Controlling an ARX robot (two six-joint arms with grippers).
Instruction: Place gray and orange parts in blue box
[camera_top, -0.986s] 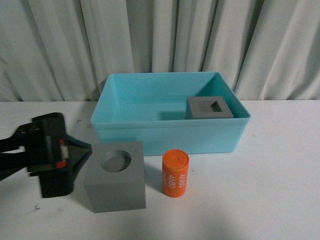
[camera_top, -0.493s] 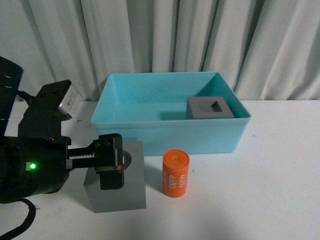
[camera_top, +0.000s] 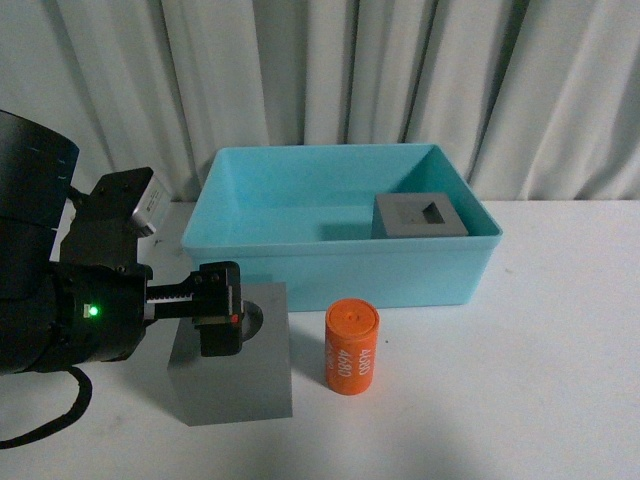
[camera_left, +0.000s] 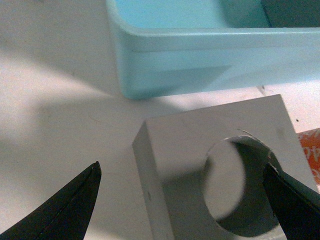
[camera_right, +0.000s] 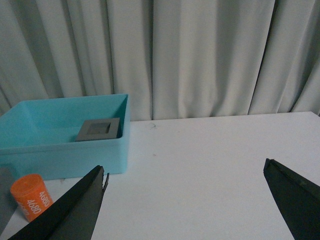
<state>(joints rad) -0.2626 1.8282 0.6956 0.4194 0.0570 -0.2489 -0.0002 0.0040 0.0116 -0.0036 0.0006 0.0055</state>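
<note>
A gray cube with a round recess (camera_top: 245, 385) stands on the table in front of the blue box (camera_top: 340, 270). My left gripper (camera_top: 218, 320) hovers open over that cube (camera_left: 185, 145); one finger is beside the cube's edge and the other is over the recess, neither touching. The orange cylinder (camera_top: 351, 347) stands upright just right of the cube. A second gray cube with a rectangular recess (camera_top: 420, 216) sits inside the box at its right end. My right gripper (camera_right: 185, 166) is open above bare table, away from the box (camera_right: 65, 155) and the cylinder (camera_right: 31, 196).
The white table (camera_top: 560, 380) ends at a curtain (camera_top: 400, 70) right behind the box. The left arm's black body (camera_top: 60, 310) covers the table's left side. The right arm does not show in the front view.
My left arm came down and in over the round-recess cube, its fingers now above the cube's top. The parts and the box stayed put.
</note>
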